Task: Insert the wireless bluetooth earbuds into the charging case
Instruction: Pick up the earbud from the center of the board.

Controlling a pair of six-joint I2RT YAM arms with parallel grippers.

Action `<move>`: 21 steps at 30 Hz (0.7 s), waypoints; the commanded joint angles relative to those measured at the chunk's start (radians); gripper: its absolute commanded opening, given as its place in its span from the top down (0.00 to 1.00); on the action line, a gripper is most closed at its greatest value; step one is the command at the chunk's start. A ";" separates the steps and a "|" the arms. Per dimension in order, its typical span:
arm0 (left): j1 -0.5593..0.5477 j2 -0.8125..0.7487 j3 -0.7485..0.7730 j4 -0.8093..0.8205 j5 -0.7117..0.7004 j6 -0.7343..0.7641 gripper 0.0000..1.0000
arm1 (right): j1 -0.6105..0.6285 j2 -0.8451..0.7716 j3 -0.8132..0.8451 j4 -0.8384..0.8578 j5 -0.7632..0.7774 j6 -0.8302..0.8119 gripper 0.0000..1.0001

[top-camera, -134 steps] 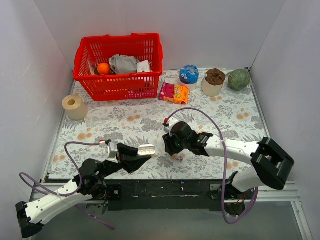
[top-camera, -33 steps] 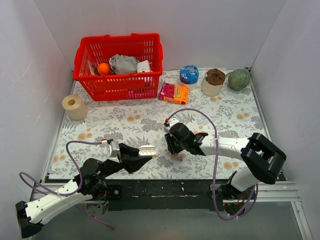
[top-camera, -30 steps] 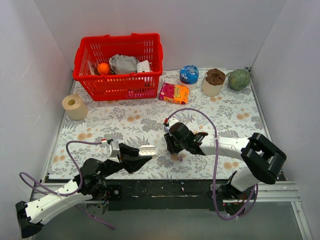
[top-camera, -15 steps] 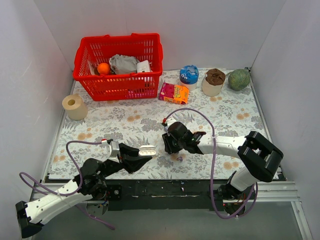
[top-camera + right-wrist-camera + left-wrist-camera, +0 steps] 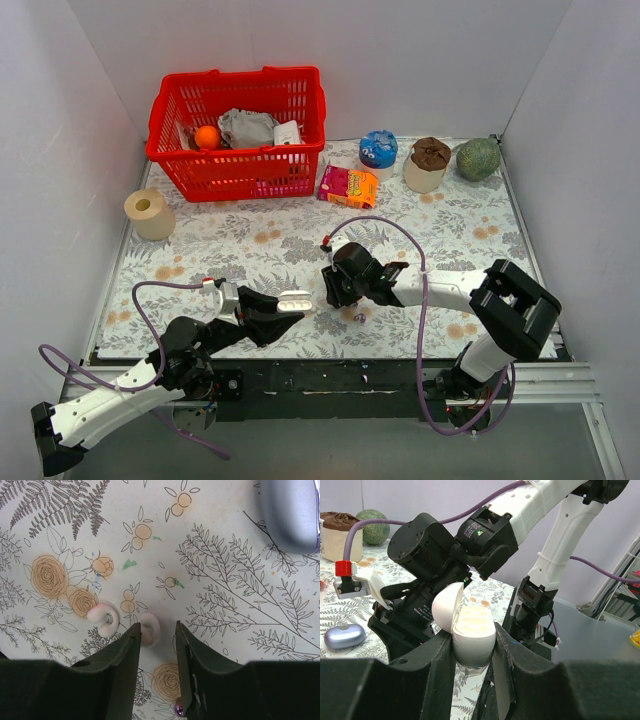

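Charging case (image 5: pixel 345 636), a glossy pale lavender-blue pebble, lies flat with its lid closed on the floral mat (image 5: pixel 240 605) beside the right gripper (image 5: pixel 157 635), long axis across the left wrist view. One purple earbud (image 5: pixel 178 709) sits nearby. The right jaws stand apart around a white bud (image 5: pixel 150 628). The left gripper (image 5: pixel 472 642) clamps a lid-up white case (image 5: pixel 470 625).

Overhead view looks down from behind; both close wrist views share the charging case (image 5: pixel 345 636).

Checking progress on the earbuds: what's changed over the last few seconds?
The right gripper has lowered slightly, its jaws closing; nothing picked up. The left gripper still holds the open white case, and the purple bud stayed put.
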 commanded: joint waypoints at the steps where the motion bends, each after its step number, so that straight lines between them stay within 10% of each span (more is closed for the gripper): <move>1: 0.002 0.001 0.020 0.004 0.004 0.001 1.00 | -0.001 0.023 0.015 -0.012 -0.025 0.006 0.60; 16: 0.002 -0.008 0.017 0.003 0.002 -0.004 1.00 | -0.001 0.050 0.009 -0.001 -0.080 0.031 0.65; 21: 0.002 -0.008 0.017 0.004 0.002 -0.005 1.00 | -0.001 0.033 -0.001 0.003 -0.071 0.034 0.83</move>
